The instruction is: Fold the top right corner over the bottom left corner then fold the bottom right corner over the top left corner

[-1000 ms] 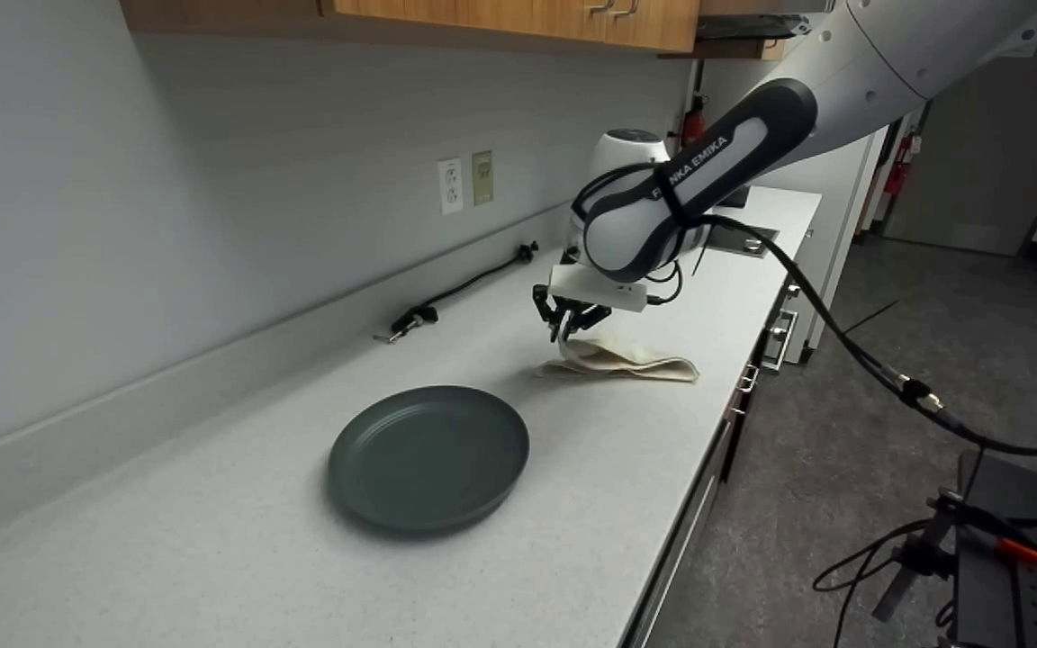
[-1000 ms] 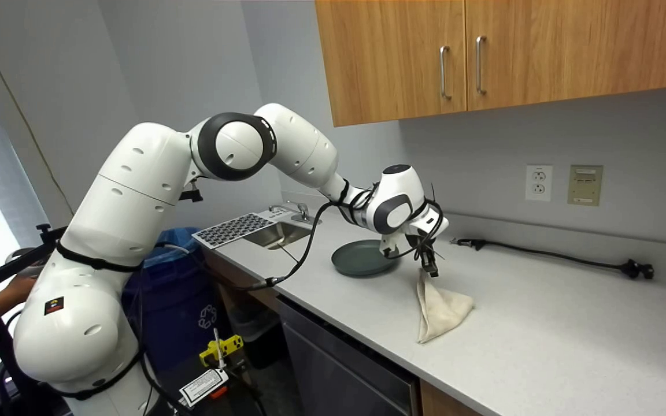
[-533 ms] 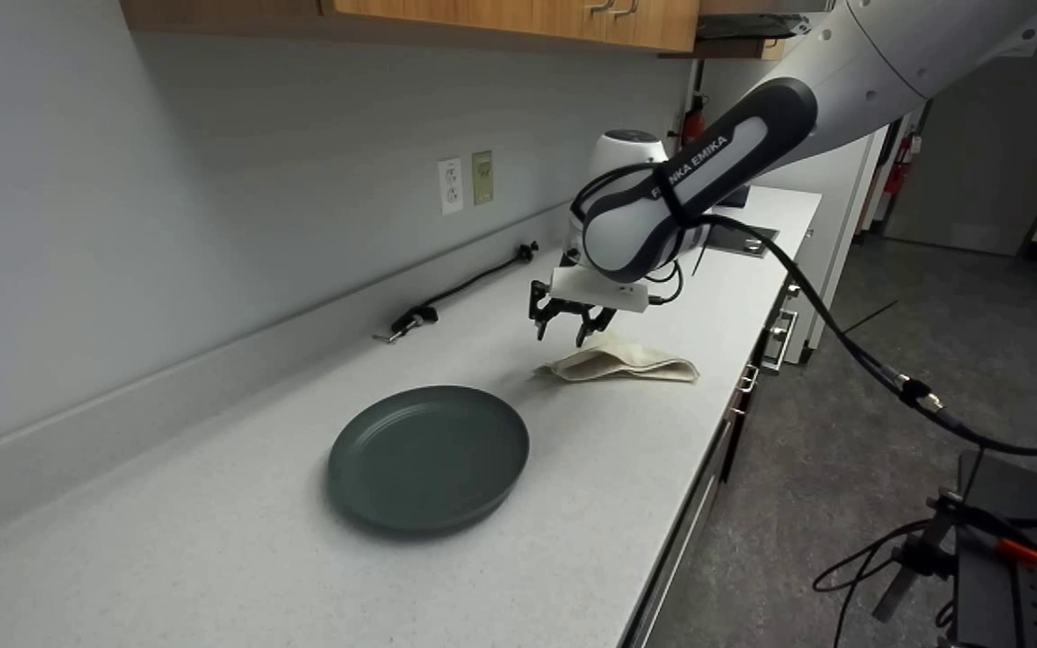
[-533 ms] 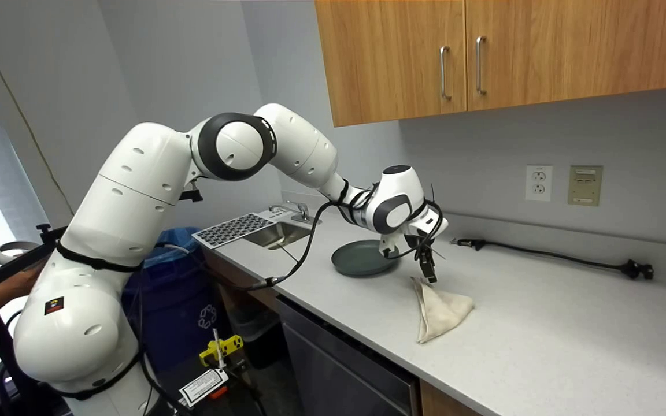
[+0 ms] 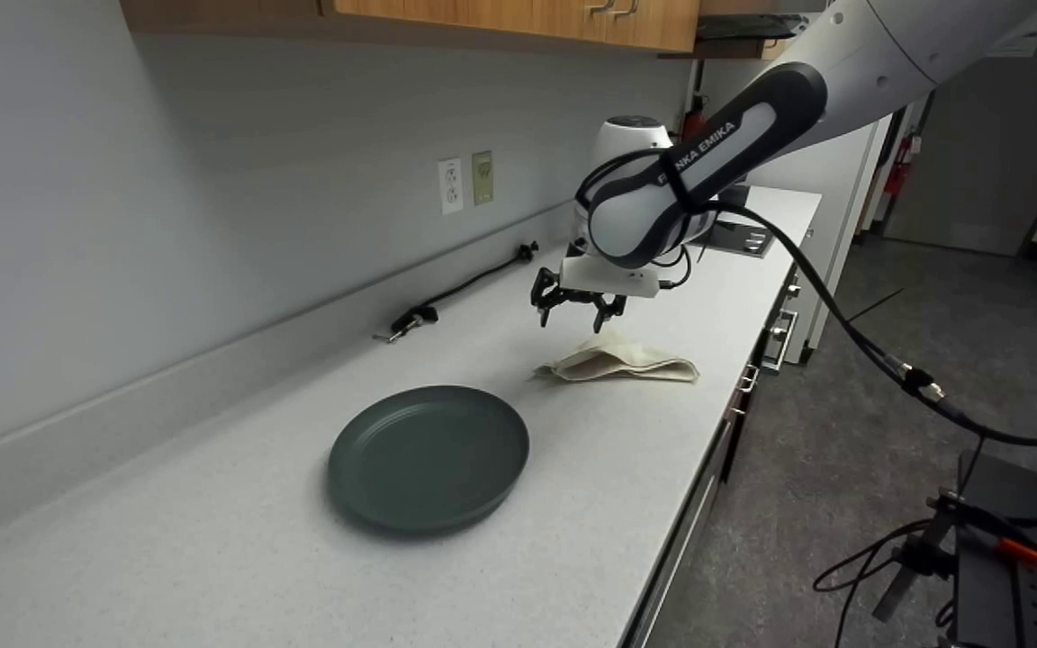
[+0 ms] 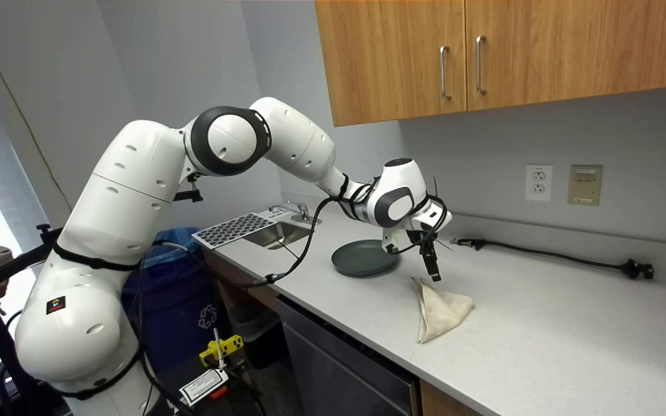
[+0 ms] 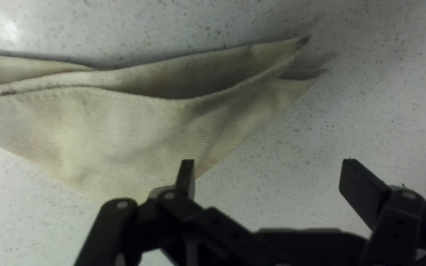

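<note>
The cream-white cloth (image 7: 124, 129) lies folded into a rough triangle on the counter, with faint tan blotches. In the wrist view its layers part along the upper edge, leaving a gap, and two pointed corners (image 7: 294, 46) lie near each other at the right. I cannot tell which named corner is which. My gripper (image 7: 268, 162) is open with nothing between its fingers. It hovers above the counter beside the cloth, its left finger (image 7: 186, 177) in front of the cloth's lower right edge in the wrist view. Both exterior views show the cloth (image 5: 622, 363) (image 6: 443, 312) below the gripper (image 5: 572, 322).
A round dark green plate (image 5: 428, 459) sits on the counter near the cloth. A black cable-like arm with clamps (image 6: 558, 254) lies along the wall. The sink (image 6: 278, 234) is at the far end, and the counter's front edge (image 6: 362, 341) runs near the cloth.
A second ago the gripper was shut on a lifted corner of the cloth. It has opened, the corner has dropped onto the counter, and the arm has risen slightly.
</note>
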Robot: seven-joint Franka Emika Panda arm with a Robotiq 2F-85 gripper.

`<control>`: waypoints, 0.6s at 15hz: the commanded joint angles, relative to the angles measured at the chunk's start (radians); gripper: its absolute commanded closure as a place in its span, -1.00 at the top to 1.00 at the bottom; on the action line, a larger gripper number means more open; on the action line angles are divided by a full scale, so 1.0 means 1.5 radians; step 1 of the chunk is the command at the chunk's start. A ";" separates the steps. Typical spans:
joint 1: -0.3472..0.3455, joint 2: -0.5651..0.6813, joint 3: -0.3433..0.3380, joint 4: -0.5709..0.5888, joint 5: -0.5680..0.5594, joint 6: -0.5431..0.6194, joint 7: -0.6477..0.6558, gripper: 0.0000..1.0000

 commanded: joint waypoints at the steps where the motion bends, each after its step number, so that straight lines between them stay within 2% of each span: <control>1: 0.010 -0.058 -0.018 -0.046 -0.029 -0.063 -0.056 1.00; 5: 0.004 -0.133 -0.013 -0.099 -0.069 -0.099 -0.158 1.00; 9: 0.003 -0.220 -0.010 -0.168 -0.093 -0.085 -0.225 1.00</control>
